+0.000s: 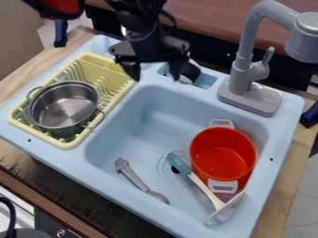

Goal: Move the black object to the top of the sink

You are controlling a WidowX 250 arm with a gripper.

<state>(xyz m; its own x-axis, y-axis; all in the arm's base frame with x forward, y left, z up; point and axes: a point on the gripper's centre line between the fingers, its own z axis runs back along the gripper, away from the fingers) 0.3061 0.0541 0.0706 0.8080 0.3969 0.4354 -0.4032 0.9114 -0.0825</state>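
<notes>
The black object sits in the small dip at the sink's top, upper middle of the frame. The gripper's jaws are wide apart, holding nothing. The job looks done.

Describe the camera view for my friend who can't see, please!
A black gripper, fingers apart, is over the back of a blue sink, near a black object. The basin holds a red pot, spoon and another utensil; a metal pot sits in a yellow rack.

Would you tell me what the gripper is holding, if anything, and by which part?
Nothing is held: the gripper is open, and the black object is outside its fingers.
</notes>
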